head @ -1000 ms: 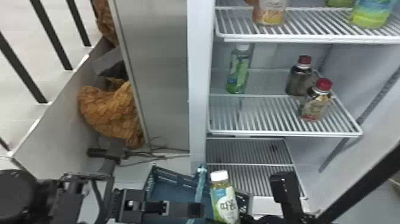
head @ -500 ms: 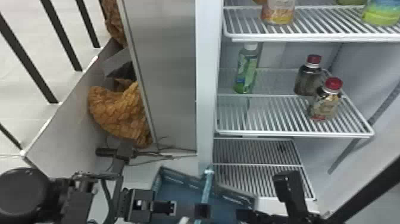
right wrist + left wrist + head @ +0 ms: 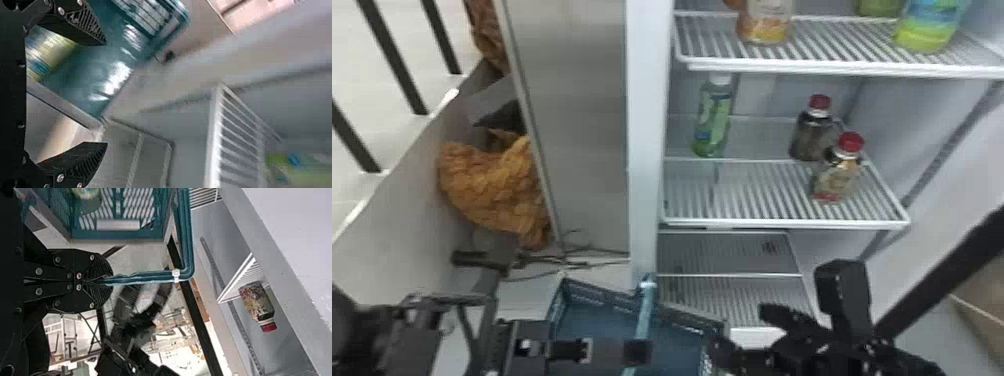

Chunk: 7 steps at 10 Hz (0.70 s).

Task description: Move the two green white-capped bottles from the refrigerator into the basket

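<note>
In the head view, a green white-capped bottle [image 3: 713,119] stands on the middle refrigerator shelf at the left. My left gripper [image 3: 637,351] is over the blue basket [image 3: 597,315]; the left wrist view has this gripper [image 3: 105,281] shut on the basket's handle [image 3: 145,278]. My right gripper [image 3: 739,328] is at the basket's right side, below the shelf. In the right wrist view that gripper [image 3: 106,94] stands open, its fingers apart, with a bottle with a yellow and blue label [image 3: 51,51] in the basket behind one finger.
Two red-capped bottles, one farther back [image 3: 812,131] and one nearer [image 3: 836,175], stand at the right of the middle shelf [image 3: 772,222]. More bottles stand on the upper shelf [image 3: 832,67]. The refrigerator's left edge [image 3: 648,125] rises behind the basket.
A second ago the right gripper was at a white-capped bottle over the basket; now that gripper is open and has moved up and slightly right, away from it. The left gripper still holds the handle.
</note>
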Available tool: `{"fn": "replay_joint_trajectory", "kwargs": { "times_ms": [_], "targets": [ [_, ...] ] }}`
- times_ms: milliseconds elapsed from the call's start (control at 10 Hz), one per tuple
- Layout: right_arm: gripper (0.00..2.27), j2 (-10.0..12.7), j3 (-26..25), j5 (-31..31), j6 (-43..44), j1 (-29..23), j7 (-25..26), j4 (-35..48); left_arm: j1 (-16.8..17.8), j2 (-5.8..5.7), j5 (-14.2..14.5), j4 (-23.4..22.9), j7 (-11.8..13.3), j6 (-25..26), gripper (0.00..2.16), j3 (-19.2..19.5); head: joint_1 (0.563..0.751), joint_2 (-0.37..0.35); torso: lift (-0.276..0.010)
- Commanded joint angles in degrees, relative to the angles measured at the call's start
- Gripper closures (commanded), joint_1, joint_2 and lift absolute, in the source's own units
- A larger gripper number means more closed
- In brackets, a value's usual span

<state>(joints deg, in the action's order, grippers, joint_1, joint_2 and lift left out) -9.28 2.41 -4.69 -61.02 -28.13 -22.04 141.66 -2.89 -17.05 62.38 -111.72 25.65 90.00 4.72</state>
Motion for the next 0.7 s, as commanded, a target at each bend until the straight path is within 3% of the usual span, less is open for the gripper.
{"fn": "replay_joint_trajectory", "kwargs": {
  "times_ms": [0,300,600],
  "targets": [
    [0.14,1.1,-3.0,2.7,5.5,-1.3,1.2,2.8,-0.1,0.00,0.1,0.0,0.0,0.0,1.17,0.1,0.695,-0.123,-0.263],
    [0.14,2.4,-4.8,2.7,16.4,1.0,3.0,-1.0,-0.2,0.00,0.2,0.0,0.0,0.0,1.17,0.1,0.695,-0.196,-0.263],
    [0.11,2.5,-2.2,2.2,27.4,5.6,4.6,-9.0,-0.3,0.17,0.5,0.0,0.0,0.0,1.17,0.1,0.695,-0.191,-0.263]
  ]
}}
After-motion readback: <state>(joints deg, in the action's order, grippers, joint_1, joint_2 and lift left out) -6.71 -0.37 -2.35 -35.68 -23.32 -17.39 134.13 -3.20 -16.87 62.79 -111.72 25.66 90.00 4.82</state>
